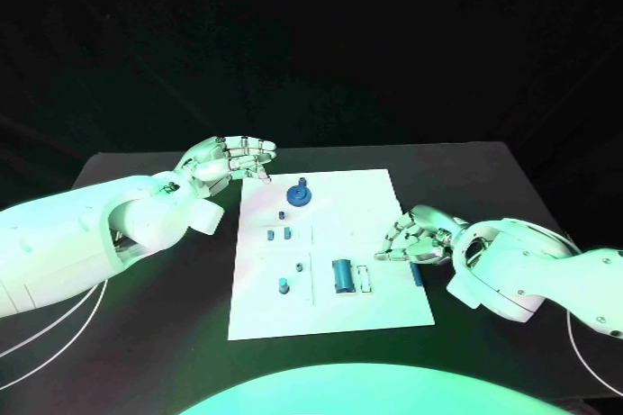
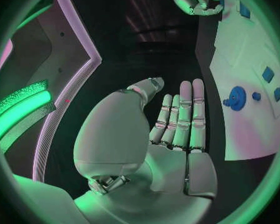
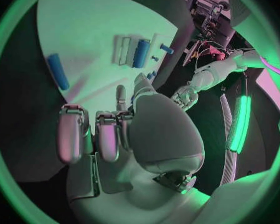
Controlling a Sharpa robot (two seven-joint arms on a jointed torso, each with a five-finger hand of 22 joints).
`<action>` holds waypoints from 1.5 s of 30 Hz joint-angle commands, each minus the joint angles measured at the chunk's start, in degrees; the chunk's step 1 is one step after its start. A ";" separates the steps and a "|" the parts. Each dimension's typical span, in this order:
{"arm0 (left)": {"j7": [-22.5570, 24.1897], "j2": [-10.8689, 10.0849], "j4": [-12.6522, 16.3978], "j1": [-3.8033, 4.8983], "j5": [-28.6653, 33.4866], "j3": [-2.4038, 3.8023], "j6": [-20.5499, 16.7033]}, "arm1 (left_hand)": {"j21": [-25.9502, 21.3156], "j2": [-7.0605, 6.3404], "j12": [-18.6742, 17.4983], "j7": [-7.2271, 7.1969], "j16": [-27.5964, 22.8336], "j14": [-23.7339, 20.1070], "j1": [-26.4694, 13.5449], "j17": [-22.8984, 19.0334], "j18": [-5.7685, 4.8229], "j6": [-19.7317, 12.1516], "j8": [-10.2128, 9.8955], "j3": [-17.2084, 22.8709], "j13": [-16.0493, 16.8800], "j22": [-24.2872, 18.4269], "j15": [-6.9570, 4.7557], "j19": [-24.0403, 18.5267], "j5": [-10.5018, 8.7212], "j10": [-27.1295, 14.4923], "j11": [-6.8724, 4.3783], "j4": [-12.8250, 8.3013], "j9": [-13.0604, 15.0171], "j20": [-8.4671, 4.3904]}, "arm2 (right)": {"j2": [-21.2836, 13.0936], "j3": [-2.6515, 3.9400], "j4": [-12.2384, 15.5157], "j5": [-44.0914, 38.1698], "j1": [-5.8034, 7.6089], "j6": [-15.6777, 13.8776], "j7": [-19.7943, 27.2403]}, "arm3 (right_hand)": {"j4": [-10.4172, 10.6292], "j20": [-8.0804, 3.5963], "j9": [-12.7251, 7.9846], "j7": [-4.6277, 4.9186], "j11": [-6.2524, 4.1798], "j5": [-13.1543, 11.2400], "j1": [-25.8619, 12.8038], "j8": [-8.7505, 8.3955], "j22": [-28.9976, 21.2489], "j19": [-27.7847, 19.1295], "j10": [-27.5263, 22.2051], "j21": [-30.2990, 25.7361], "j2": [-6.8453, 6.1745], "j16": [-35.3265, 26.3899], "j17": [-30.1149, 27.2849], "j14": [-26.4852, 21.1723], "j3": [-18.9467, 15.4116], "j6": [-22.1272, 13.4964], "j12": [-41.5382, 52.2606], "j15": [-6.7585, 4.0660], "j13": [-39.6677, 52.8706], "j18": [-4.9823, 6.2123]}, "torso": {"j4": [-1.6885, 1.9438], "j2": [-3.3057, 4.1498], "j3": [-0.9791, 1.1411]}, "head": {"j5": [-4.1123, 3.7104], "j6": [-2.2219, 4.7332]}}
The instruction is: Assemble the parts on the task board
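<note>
Fingers (image 1: 405, 239) of right hand (image 1: 418, 239) curled, empty, beside blue rod (image 1: 416, 273) lengthwise along task board's (image 1: 350, 316) right edge.

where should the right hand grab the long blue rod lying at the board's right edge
Pinch the long blue rod across its middle, coming from above. It lies flat on the white task board, so its ends give little purchase, and the right hand hovers beside it already, holding nothing.
</note>
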 commanded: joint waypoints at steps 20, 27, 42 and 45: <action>0.98 0.12 0.29 -0.10 -0.07 -0.03 1.49 | -0.43 0.17 0.12 1.86 0.21 -0.42 -0.14 -0.07 0.66 -0.42 0.42 0.16 -0.12 -0.08 0.13 0.03 0.32 -0.53 0.11 0.13 -0.11 0.39 | -6.10 -0.43 -1.32 -11.26 -2.01 6.57 -4.06 | 0.18 0.69 -0.15 -0.20 0.16 -1.58 -3.58 -0.47 12.25 2.76 4.55 0.14 -1.31 0.00 13.06 5.56 1.60 0.86 -0.45 0.41 13.24 -0.45 | 0.15 0.12 0.10 | -1.16 0.08; 0.89 0.10 0.19 -0.12 -0.14 -0.04 1.65 | -0.43 0.17 0.12 1.86 0.21 -0.42 -0.14 -0.07 0.66 -0.42 0.42 0.16 -0.12 -0.08 0.13 0.03 0.32 -0.53 0.11 0.13 -0.11 0.39 | -5.12 -0.49 -1.72 -10.97 -3.18 7.60 -4.50 | 0.24 0.59 -0.14 -0.44 -0.04 -0.90 -6.78 -0.63 12.29 2.81 4.61 0.29 -1.75 0.03 13.16 5.58 2.39 1.56 -0.33 0.24 13.30 -0.47 | 0.11 0.12 0.03 | -1.23 -0.05; 0.73 0.07 0.00 -0.13 -0.29 -0.04 1.88 | -0.46 0.15 0.15 1.87 0.22 -0.47 -0.06 -0.09 0.67 -0.44 0.53 0.20 -0.15 -0.09 0.13 0.04 0.31 -0.58 0.11 0.06 -0.18 0.38 | -3.97 -0.51 -2.93 -11.38 -3.84 8.77 -4.77 | -0.03 0.36 0.08 -0.89 -0.43 -0.60 -6.83 -0.36 12.41 2.97 4.72 0.77 -1.00 0.08 13.33 5.62 3.87 2.65 -0.09 -0.06 13.41 -0.56 | 0.20 0.12 0.00 | -1.26 -0.43; 0.74 0.06 -0.06 -0.14 -0.29 -0.05 1.88 | -0.46 0.15 0.15 1.87 0.22 -0.47 -0.06 -0.09 0.67 -0.44 0.53 0.20 -0.15 -0.09 0.13 0.04 0.31 -0.58 0.11 0.06 -0.18 0.38 | -3.65 -0.52 -3.29 -11.64 -4.03 8.86 -4.79 | -0.12 0.29 0.09 -0.96 -0.49 -0.58 -6.11 -0.39 12.44 3.00 4.75 0.87 -0.89 0.12 13.44 5.64 4.30 2.75 -0.04 -0.13 13.44 -0.58 | 0.15 0.13 0.02 | -1.18 -0.47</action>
